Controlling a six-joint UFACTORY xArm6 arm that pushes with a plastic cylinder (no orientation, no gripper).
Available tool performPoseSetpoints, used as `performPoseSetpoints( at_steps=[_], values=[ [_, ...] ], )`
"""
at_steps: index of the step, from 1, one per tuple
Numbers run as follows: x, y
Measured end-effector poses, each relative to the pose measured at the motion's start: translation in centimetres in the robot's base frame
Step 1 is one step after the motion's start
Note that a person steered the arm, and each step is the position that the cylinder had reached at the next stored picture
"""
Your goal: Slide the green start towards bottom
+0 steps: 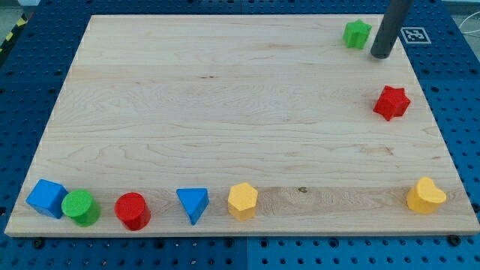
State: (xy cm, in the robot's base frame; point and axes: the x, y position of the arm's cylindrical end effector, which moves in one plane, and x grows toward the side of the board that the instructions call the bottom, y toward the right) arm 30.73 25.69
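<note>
**Our rod beside the green star at the top right corner**

The wooden board (225, 112) fills most of the view, resting on a blue pegboard bench (22, 75); a black-and-white marker tag (415, 34) shows just past its top right corner, partly hidden by our rod.

Our rod comes down from the view's top, its upper part cut off by the frame. We have no jaws to open or close. Our tip (381, 54) sits just to the right of the green star (358, 34), close beside it; we cannot tell whether the two touch. That star lies near the board's top edge, by the top right corner.

Below it, along the right edge, sits the red star (391, 103), and near the bottom right corner the yellow heart (426, 196).

Along the bottom edge, from the left corner: blue cube (46, 198), green cylinder (81, 207) touching it, red cylinder (133, 211), blue triangle (193, 203), yellow hexagon (242, 200).
</note>
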Motion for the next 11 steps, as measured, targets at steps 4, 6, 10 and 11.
performPoseSetpoints(
  at_steps=[4,6,10,11],
  values=[
    [-7.4,3.5],
    [-8.2,1.0],
    [-4.9,-3.5],
    [-2.8,-4.1]
  ],
)
